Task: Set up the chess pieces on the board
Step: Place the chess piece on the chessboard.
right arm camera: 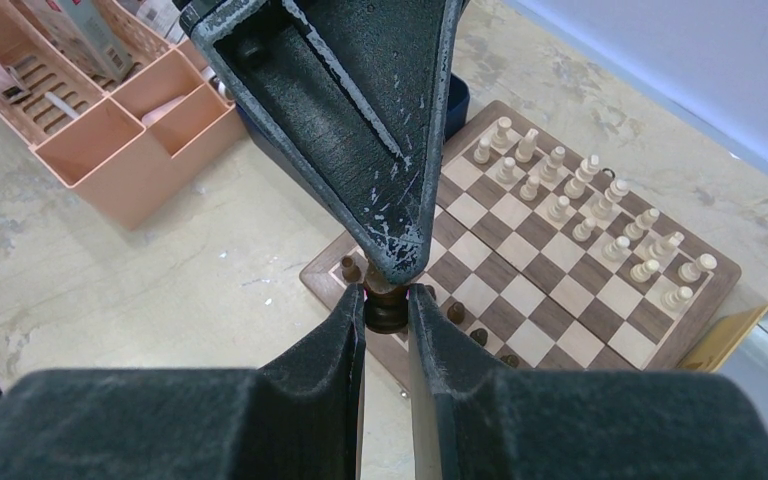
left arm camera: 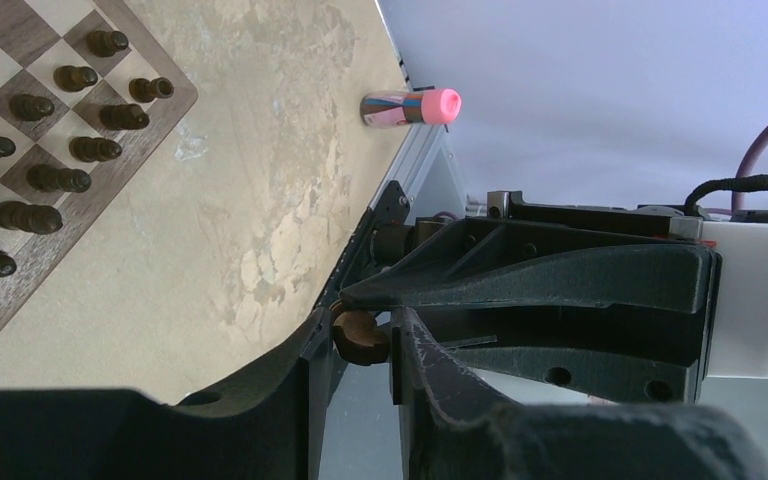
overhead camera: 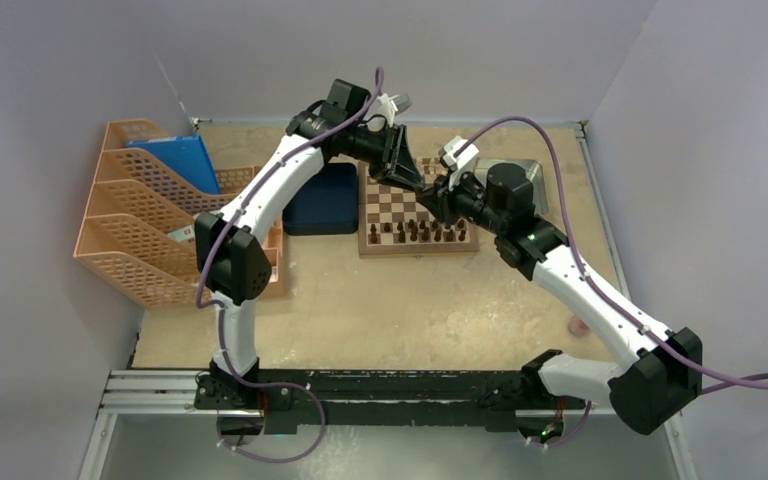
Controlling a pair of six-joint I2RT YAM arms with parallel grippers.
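The right hand (right arm camera: 387,298) pinches a tiny dark brown wooden chess piece (right arm camera: 385,315). The left hand (left arm camera: 358,330), narrow, brackets its top, grip unclear. Below lies the square chequered wooden board (overhead camera: 388,205), at 12 o'clock on the bench (overhead camera: 380,310), dark pieces (overhead camera: 425,233) along its 6 o'clock edge.

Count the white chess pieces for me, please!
16 white chess pieces stand in two rows of eight along the board's edge opposite the dark pieces; none looks hidden.

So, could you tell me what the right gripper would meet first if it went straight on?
Most likely the left gripper, whose tips sit right at the small dark brown wooden chess piece the right gripper holds.
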